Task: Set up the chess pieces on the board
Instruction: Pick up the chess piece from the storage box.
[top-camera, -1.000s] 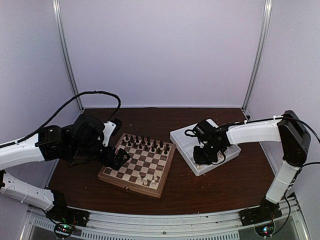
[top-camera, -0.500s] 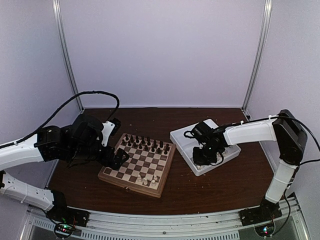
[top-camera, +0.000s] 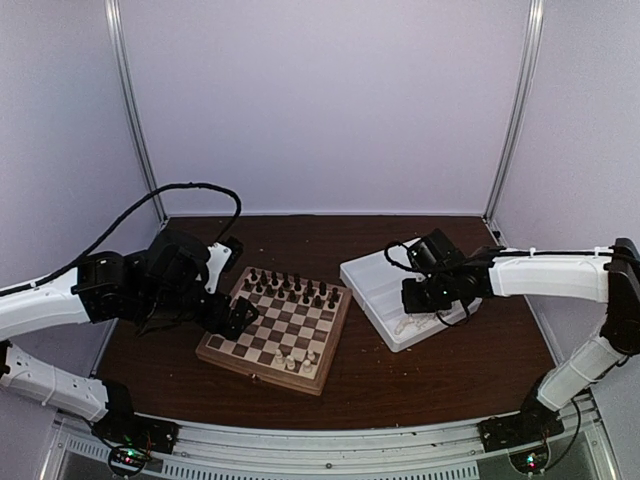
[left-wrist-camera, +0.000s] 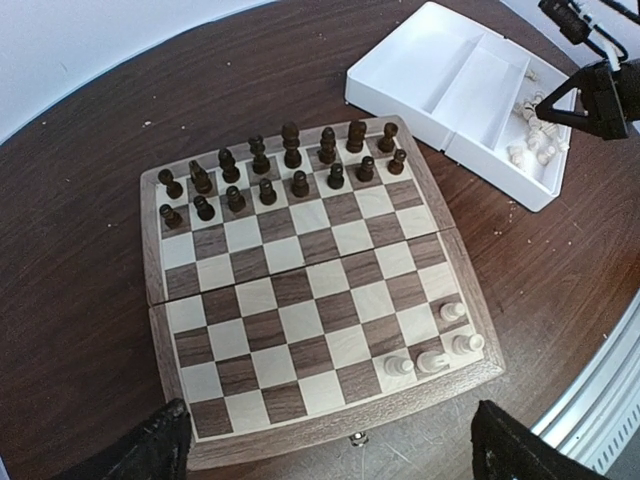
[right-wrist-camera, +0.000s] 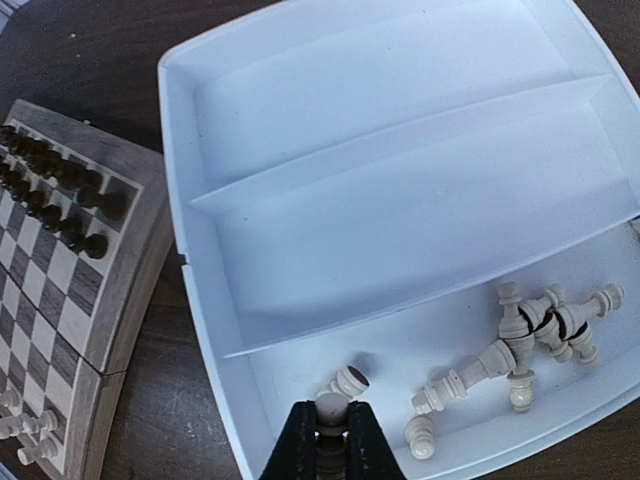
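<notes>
The board (top-camera: 262, 338) lies left of centre; the left wrist view shows it whole (left-wrist-camera: 300, 300). Several cream chess pieces (left-wrist-camera: 432, 360) stand at its near right corner. More cream pieces (right-wrist-camera: 530, 335) lie in the near compartment of the white tray (right-wrist-camera: 400, 150). My right gripper (right-wrist-camera: 330, 432) is shut on one cream piece (right-wrist-camera: 330, 408) and holds it just above that compartment, beside a fallen piece (right-wrist-camera: 350, 380). In the top view the right gripper (top-camera: 417, 299) hovers over the tray (top-camera: 372, 277). My left gripper (left-wrist-camera: 330, 455) is open and empty, above the board's left side (top-camera: 238, 318).
Dark pieces (left-wrist-camera: 280, 170) fill two rows on the board's far side (top-camera: 290, 288). The tray's two farther compartments hold nothing. The dark wooden table (top-camera: 420, 370) runs to white walls at back and sides. A corner of the board shows in the right wrist view (right-wrist-camera: 60, 260).
My right gripper has risen from the tray's near compartment with a cream piece in it, and the right arm has swung out to the right. The left arm has not moved.
</notes>
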